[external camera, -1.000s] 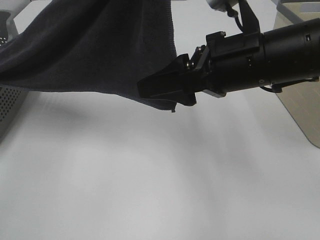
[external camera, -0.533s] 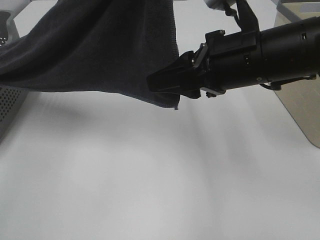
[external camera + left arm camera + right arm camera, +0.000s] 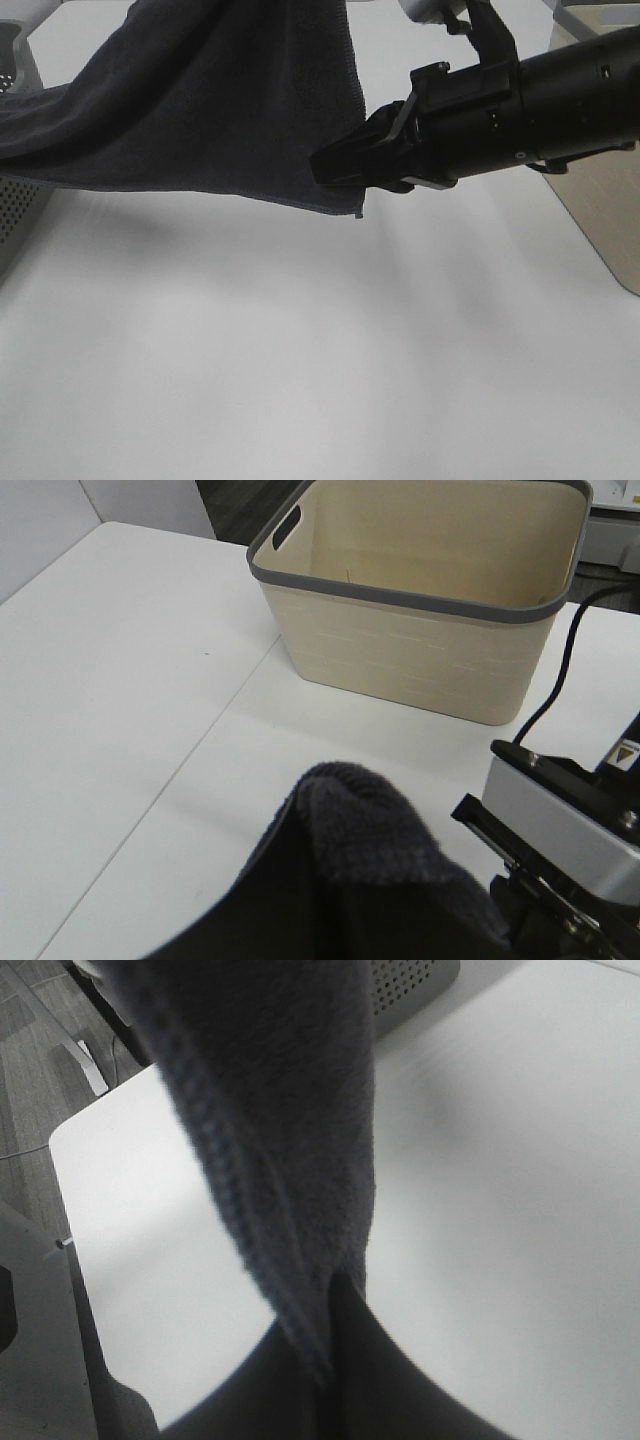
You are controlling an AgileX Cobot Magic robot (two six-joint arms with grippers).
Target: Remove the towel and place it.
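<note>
From the left, the towel (image 3: pixel 200 110) hangs above the table (image 3: pixel 300 380), limp, light and likely to sag. Bunched cloth hides the left tool, so I cannot tell its grip. The right tool (image 3: pixel 335 168) is closed on the right hem, probably the firmest hold.

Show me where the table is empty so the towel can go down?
The wide white table below the hanging towel and right gripper is bare. It is crowded at the sides: a perforated grey box left, the beige basket right.
</note>
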